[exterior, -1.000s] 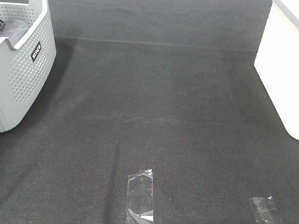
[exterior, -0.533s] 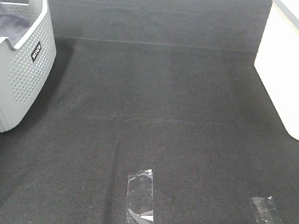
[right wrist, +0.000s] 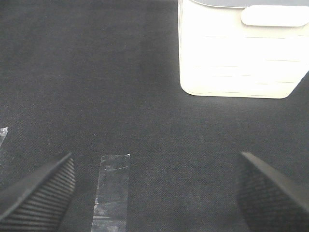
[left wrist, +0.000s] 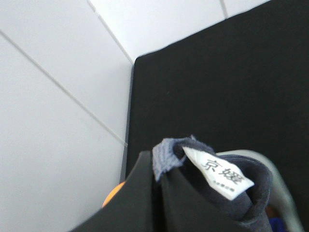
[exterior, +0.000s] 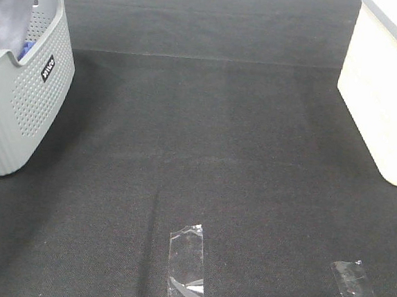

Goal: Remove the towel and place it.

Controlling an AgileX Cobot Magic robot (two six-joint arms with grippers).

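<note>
Two grippers were shown in opposite states: the left gripper [left wrist: 159, 193] was clamped shut on the hemmed edge of the greyish-purple towel [exterior: 8, 7], next to its white label [left wrist: 219, 171]. The right gripper [right wrist: 154, 193] was held with its jaws wide apart and nothing between them, above the black mat [right wrist: 96, 72] near a strip of clear tape [right wrist: 112, 191]. The towel was seen hanging above the rim of the grey perforated basket [exterior: 21, 105] at the far left, with a bright blue cloth [exterior: 25, 48] visible inside beneath it.

We see a soft, napped cloth towel [exterior: 6, 6] and a matt, perforated plastic basket [exterior: 28, 106]. The mat [exterior: 220, 136] looks rough, the tape [exterior: 187, 265] glossy.
</note>
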